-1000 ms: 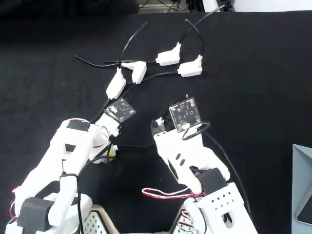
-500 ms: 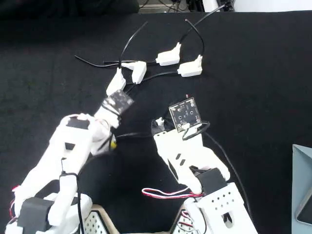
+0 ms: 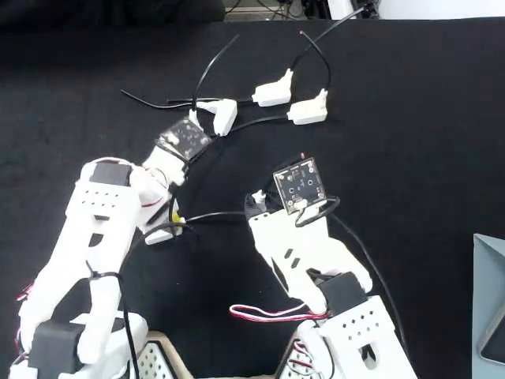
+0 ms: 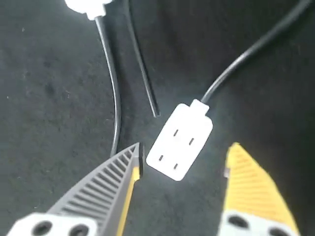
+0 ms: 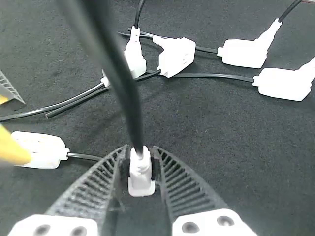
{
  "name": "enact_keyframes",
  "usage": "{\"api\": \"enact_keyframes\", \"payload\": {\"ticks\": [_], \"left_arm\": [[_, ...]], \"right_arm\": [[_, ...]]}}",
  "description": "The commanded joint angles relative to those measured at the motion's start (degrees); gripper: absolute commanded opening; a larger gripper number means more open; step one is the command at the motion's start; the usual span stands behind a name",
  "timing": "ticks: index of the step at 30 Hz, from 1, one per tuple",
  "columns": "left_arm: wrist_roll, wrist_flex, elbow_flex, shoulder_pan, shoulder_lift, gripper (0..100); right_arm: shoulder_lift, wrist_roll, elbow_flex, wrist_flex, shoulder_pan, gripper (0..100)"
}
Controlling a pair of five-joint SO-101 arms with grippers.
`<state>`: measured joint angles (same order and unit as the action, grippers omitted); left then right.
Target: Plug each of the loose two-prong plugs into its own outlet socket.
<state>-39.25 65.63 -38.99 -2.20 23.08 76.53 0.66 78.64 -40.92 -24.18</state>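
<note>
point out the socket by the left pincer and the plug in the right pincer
socket (image 4: 179, 147), left wrist view, middle of its slotted face
plug (image 5: 140, 176), right wrist view, white body below its cord

The tabletop (image 3: 442, 118) is covered in matte black cloth; a grey container (image 3: 491, 296) sits at its right edge.

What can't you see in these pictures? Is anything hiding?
1. High view: the socket between the left gripper's fingers is partly hidden by that gripper.
2. Right wrist view: the plug in the right gripper hides its own prongs.
3. High view: one cable runs past the table's far edge; its end is out of sight.
</note>
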Motion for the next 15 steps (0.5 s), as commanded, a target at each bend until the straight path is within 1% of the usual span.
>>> {"api": "enact_keyframes", "payload": {"ticks": [1, 8, 15], "left_arm": [[-3.0, 0.2, -1.0, 0.7, 0.3, 31], [-7.4, -7.1, -7.0, 2.1, 0.2, 31], [-7.3, -11.8, -10.6, 1.8, -1.2, 31]], "right_arm": [[0.5, -0.5, -1.6, -0.3, 0.9, 1.4], [0.5, -0.5, -1.6, -0.3, 0.9, 1.4], [0.5, -0.5, -1.6, -0.3, 0.9, 1.4]]}}
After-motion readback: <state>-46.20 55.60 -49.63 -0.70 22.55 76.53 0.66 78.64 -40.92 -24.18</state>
